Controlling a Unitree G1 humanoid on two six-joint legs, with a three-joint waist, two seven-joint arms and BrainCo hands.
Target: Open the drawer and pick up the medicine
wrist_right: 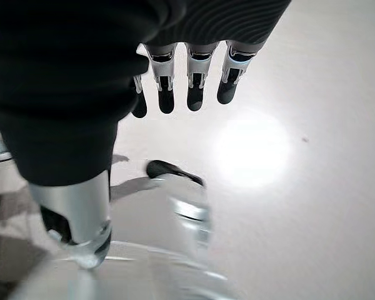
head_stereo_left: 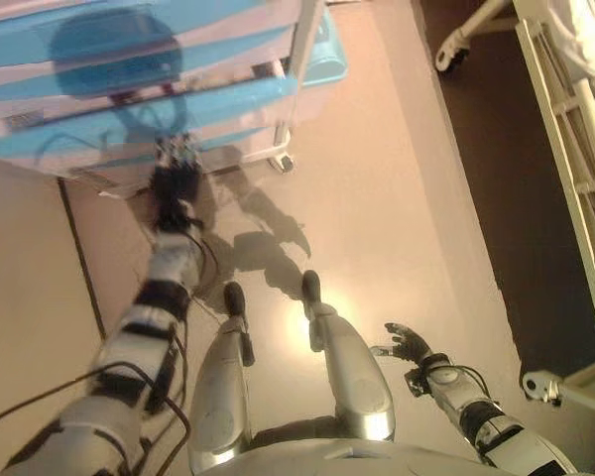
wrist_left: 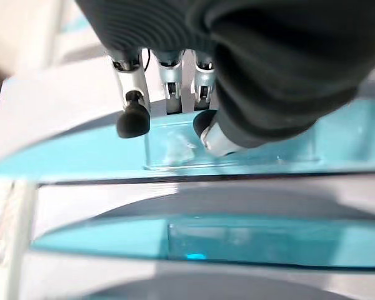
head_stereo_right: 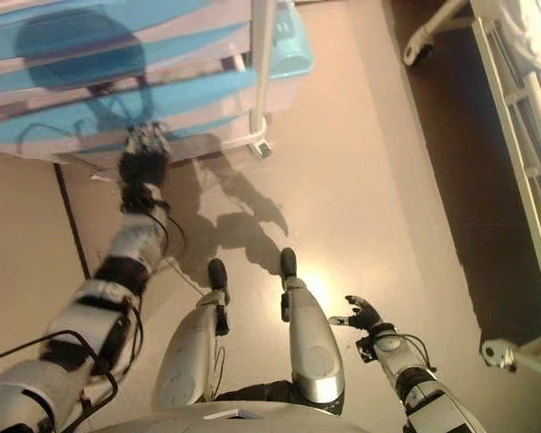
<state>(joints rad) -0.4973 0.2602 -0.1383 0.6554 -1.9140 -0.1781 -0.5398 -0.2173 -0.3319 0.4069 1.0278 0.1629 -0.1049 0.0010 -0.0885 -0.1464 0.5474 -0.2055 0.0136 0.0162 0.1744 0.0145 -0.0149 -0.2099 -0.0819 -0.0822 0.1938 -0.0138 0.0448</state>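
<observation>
A white drawer unit with light-blue drawer fronts stands at the far left on casters. My left hand reaches to one of its blue drawer fronts. In the left wrist view the fingers hook over the clear handle of that front and the thumb presses on its face. The drawer at my left hand is slightly open. No medicine shows in any view. My right hand hangs low at the right beside the leg, fingers relaxed and empty; it also shows in its own wrist view.
The unit's caster stands on the tan floor. A light-blue bin sits at the unit's right side. A white bed frame with a wheel runs along the right side over a dark floor strip.
</observation>
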